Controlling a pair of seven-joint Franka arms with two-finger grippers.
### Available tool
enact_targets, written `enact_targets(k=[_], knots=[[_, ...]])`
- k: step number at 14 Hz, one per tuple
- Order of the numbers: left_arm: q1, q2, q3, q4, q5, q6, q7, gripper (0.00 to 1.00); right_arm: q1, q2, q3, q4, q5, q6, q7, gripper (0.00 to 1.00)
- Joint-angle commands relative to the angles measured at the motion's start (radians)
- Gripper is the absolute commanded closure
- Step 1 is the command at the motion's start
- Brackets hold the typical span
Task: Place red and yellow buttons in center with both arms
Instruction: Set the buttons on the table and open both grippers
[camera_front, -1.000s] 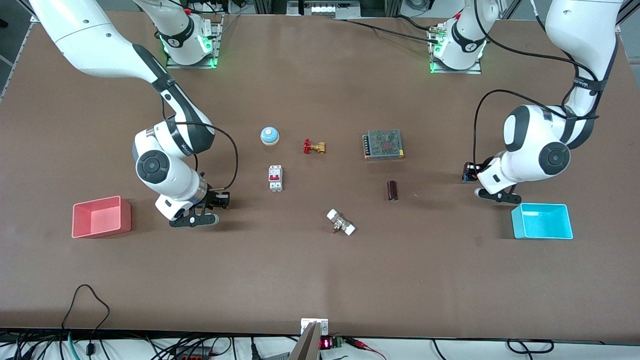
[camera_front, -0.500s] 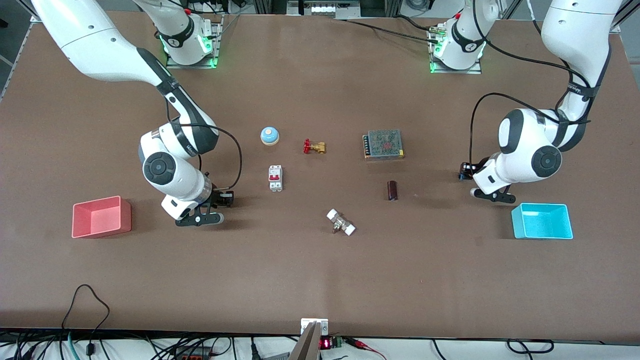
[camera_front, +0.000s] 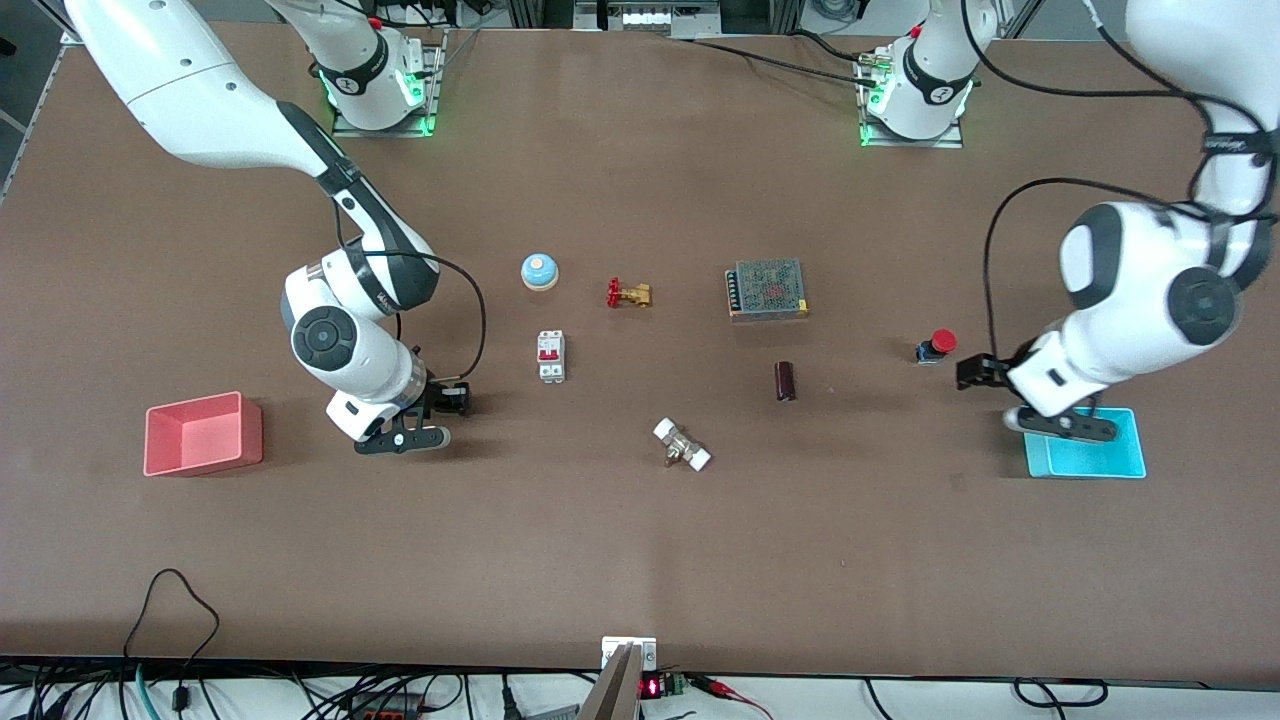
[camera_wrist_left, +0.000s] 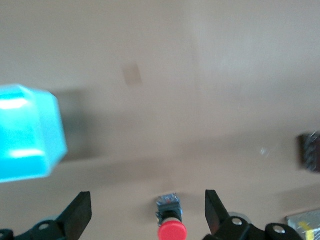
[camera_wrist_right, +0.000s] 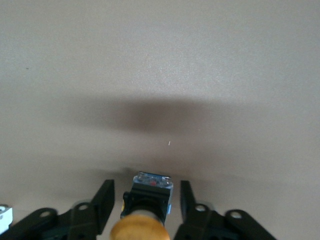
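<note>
The red button (camera_front: 938, 344) rests on the table toward the left arm's end; it also shows in the left wrist view (camera_wrist_left: 172, 230). My left gripper (camera_front: 1060, 425) is up over the blue bin, open wide and empty (camera_wrist_left: 147, 196), apart from the red button. My right gripper (camera_front: 400, 438) is low at the table between the red bin and the breaker switch. In the right wrist view its fingers (camera_wrist_right: 104, 200) stand either side of the yellow button (camera_wrist_right: 150, 197), with a narrow gap showing on each side. The yellow button is hidden in the front view.
Mid-table lie a pale-blue dome (camera_front: 539, 271), a brass valve (camera_front: 628, 293), a breaker switch (camera_front: 551, 355), a mesh-topped box (camera_front: 767, 289), a dark cylinder (camera_front: 785, 380) and a white fitting (camera_front: 682, 445). A red bin (camera_front: 203, 432) and a blue bin (camera_front: 1120, 455) stand toward the table's ends.
My left arm has pulled away from the red button and risen over the blue bin, uncovering the button. My right gripper has crept slightly toward the table's middle.
</note>
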Motion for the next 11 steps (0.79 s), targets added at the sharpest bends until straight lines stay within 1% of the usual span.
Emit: enact_targets(k=[1,2,3,4,5,6,7,8,9,10,11], knots=[[0.003,-0.006,0.032,0.1,-0.007,-0.043,-0.013,0.0,-0.005,-0.019,-0.001,0.006,-0.01,0.009,0.018,0.0],[0.001,-0.012,0.037,0.135,-0.008,-0.086,-0.03,0.0,-0.008,-0.061,-0.001,0.008,-0.009,0.003,0.009,0.0],[0.001,-0.012,0.037,0.19,-0.002,-0.15,-0.048,0.0,-0.021,-0.109,0.0,0.005,-0.007,-0.016,0.006,0.0],[-0.005,-0.012,0.037,0.244,-0.001,-0.222,-0.07,0.0,-0.038,-0.17,0.0,0.006,0.0,-0.073,0.001,0.0],[-0.006,-0.012,0.035,0.299,0.001,-0.284,-0.105,0.0,-0.055,-0.24,0.0,0.014,0.066,-0.151,-0.002,0.0],[-0.006,-0.012,0.032,0.348,0.001,-0.331,-0.149,0.0,-0.064,-0.308,-0.009,0.035,0.182,-0.233,-0.03,0.0],[-0.006,-0.012,0.03,0.386,0.001,-0.373,-0.183,0.0,-0.063,-0.368,-0.049,0.05,0.279,-0.312,-0.089,0.0],[-0.003,-0.014,0.027,0.423,0.001,-0.416,-0.195,0.0,-0.057,-0.428,-0.119,0.063,0.345,-0.389,-0.169,0.0],[0.006,-0.015,0.027,0.451,0.001,-0.445,-0.182,0.0,-0.052,-0.474,-0.188,0.081,0.364,-0.449,-0.235,0.0],[0.007,-0.032,0.024,0.451,0.001,-0.45,-0.182,0.0,-0.034,-0.5,-0.258,0.116,0.366,-0.509,-0.273,0.0],[0.006,-0.046,0.024,0.445,0.001,-0.45,-0.188,0.0,0.015,-0.516,-0.343,0.165,0.361,-0.584,-0.284,0.0]])
